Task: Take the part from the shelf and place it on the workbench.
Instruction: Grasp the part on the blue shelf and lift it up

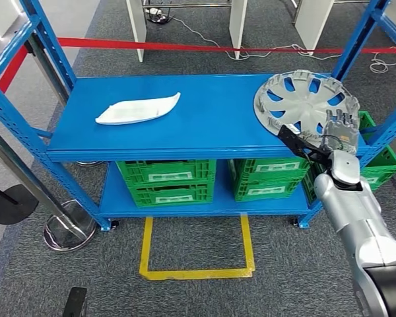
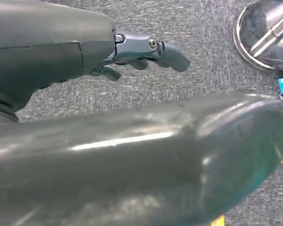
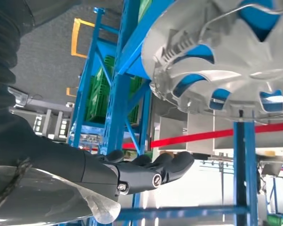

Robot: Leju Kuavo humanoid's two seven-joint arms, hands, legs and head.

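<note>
**Silver hubcap on the blue shelf, right hand raised at its near edge**

Silver plastic, spoked and ringed with clips, the hubcap (image 1: 305,100) lies flat at the right end of the blue shelf's top deck (image 1: 206,119), its rim reaching the deck's front edge. The right hand (image 1: 338,132) is lifted just in front of that rim, fingers extended and close together, with the dark thumb (image 1: 296,142) pointing left beneath the hubcap's near edge. From the head view I cannot tell whether any finger touches the rim. In the right wrist view the fingers (image 3: 168,165) lie straight and close together with nothing between them, and the hubcap (image 3: 221,56) sits apart from them on the deck.

Well to the left on the same deck lies a white curved trim panel (image 1: 138,109). Green crates (image 1: 166,181) stand on the lower deck.

The left hand (image 2: 140,49) hangs over grey carpet, its fingers loosely extended and holding nothing. A round steel stanchion base (image 2: 264,33) lies on the carpet near it. A yellow taped rectangle (image 1: 196,254) marks the floor in front of the shelf, and a red barrier tape (image 1: 226,47) stretches behind it.
</note>
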